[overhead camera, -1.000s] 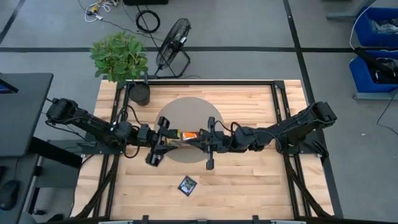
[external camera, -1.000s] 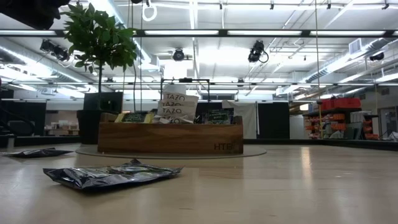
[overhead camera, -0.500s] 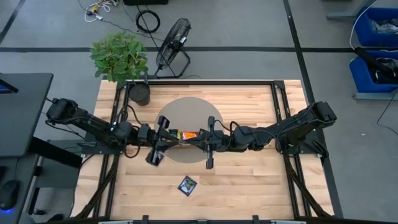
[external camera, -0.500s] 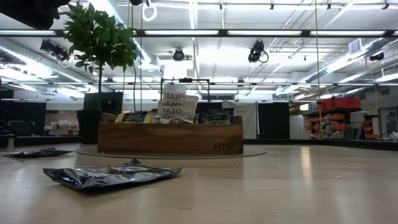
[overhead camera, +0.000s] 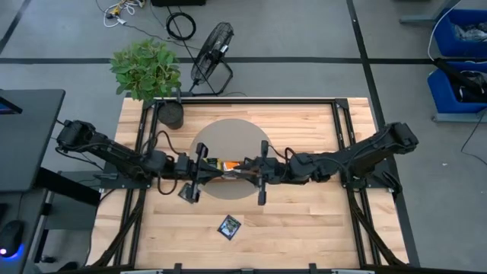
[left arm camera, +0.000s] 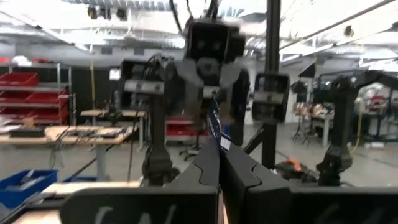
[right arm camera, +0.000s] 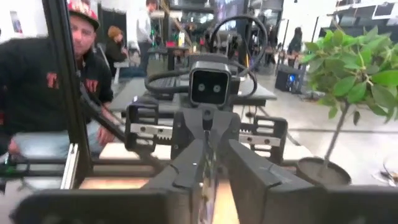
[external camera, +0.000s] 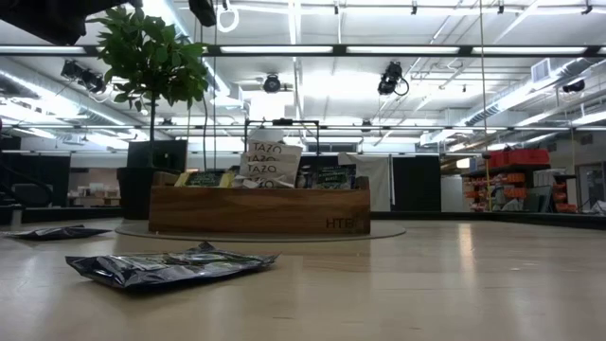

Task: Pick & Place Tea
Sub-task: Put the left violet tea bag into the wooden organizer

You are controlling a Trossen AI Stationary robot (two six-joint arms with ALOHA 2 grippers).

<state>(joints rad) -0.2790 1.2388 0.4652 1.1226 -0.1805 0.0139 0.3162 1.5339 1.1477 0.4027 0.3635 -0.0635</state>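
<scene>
Fingers (left arm camera: 242,171) of left gripper (left arm camera: 219,148) pinch shut on a tea sachet (left arm camera: 215,122).

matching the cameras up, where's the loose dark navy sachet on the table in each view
High view: dark navy sachet on bare wood, near the front edge.
Low view: crumpled in the left foreground.
Left wrist view: not in it.
Right wrist view: not in it.
Shared landmark: potted plant.

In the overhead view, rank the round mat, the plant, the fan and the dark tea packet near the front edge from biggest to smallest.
1. Round mat, partly covered by the arms
2. Plant, leaves and pot together
3. Fan
4. Dark tea packet

The plant stands taller, so closer to the camera, which may enlarge it.
</scene>
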